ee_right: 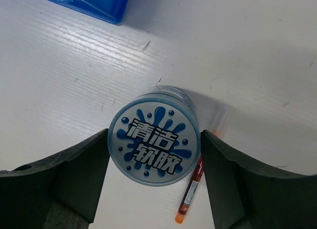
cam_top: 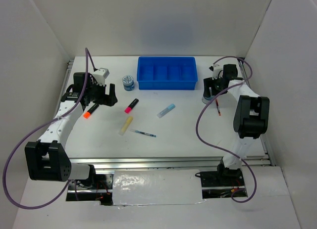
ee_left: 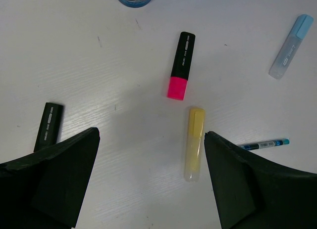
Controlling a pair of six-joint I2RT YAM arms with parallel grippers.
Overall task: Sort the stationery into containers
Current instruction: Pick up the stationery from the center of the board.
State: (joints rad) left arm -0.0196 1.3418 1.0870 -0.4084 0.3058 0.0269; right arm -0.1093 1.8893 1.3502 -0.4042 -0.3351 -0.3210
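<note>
My right gripper [ee_right: 154, 135] is closing on a round blue-and-white jar [ee_right: 154, 140], one finger against each side of its printed lid; from above this jar [cam_top: 206, 96] shows under the gripper [cam_top: 210, 89], right of the blue divided tray [cam_top: 166, 84]. My left gripper [ee_left: 151, 135] hangs open over bare table with nothing between its fingers. The orange highlighter [cam_top: 89, 112] lies by its left finger, only its black end [ee_left: 48, 126] showing in the left wrist view. Ahead lie a pink highlighter [ee_left: 181, 66], a pale yellow one [ee_left: 194, 142], a light blue one [ee_left: 290, 40] and a thin blue pen [ee_left: 265, 145].
A second patterned jar [cam_top: 129, 82] stands just left of the tray. A thin red pen [ee_right: 190, 192] lies on the table beside the first jar. The tray's corner [ee_right: 99, 6] shows at the top of the right wrist view. White walls enclose the table.
</note>
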